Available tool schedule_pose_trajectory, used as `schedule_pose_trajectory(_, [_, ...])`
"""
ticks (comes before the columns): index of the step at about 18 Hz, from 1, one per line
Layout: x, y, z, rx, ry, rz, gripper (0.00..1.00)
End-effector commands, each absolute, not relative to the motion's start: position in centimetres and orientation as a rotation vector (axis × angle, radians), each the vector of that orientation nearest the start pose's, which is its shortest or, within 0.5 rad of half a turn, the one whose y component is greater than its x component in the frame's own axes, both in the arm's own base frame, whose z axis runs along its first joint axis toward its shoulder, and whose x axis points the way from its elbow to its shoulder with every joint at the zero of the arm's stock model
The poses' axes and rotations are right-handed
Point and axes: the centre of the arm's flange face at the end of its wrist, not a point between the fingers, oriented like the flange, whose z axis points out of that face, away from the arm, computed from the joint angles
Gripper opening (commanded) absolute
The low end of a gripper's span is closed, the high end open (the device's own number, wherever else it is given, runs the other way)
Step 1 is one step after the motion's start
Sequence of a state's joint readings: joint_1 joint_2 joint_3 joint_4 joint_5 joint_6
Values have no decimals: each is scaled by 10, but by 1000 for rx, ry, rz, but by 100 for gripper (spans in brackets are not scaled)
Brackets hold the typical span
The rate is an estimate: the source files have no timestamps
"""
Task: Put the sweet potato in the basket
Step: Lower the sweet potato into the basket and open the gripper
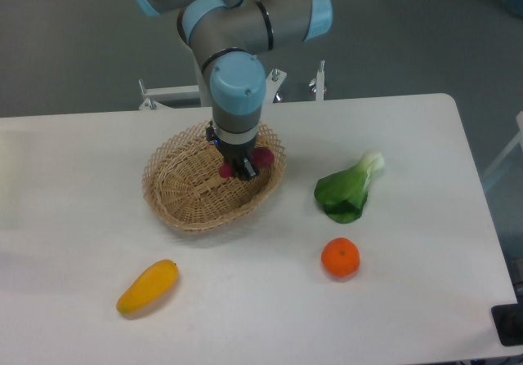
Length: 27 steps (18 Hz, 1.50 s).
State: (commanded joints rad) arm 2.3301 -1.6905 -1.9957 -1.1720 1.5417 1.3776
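Note:
The light tan wicker basket [176, 193] sits left of the table's middle. My gripper [244, 166] hangs over the basket's right half, shut on the reddish-purple sweet potato [263, 157]. The tuber's two ends stick out on either side of the fingers, and its middle is hidden by them. I cannot tell whether it touches the basket floor.
A green leafy vegetable [346, 190] lies to the right of the basket. A round orange [340, 258] sits in front of it. A yellow-orange elongated fruit [147, 287] lies near the front left. The robot base [221, 30] stands behind the basket.

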Motion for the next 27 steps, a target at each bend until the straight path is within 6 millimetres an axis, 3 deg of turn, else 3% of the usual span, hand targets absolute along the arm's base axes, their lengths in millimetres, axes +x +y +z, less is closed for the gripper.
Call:
schedule_pose_trajectory(6, [-223,436,262,-3040,943,-249,12])
schedule_pose_trajectory(10, [-217,440,257,-3056,917,-260,18])
schedule_pose_trajectory(12, [-217,440,256,-3056,923,-261,31])
schedule_pose_trajectory(13, [-217,441,255,-3055,927,-264,45])
schedule_pose_trajectory(14, [-218,441,253,-3055,930,-268,50])
schedule_pose_trajectory(18, [-220,443,255,-3052,932,-259,92])
schedule_pose_trajectory(22, [-226,450,258,-3046,923,-229,100])
schedule_pose_trajectory(27, [-247,469,281,-2977,906,27,100])
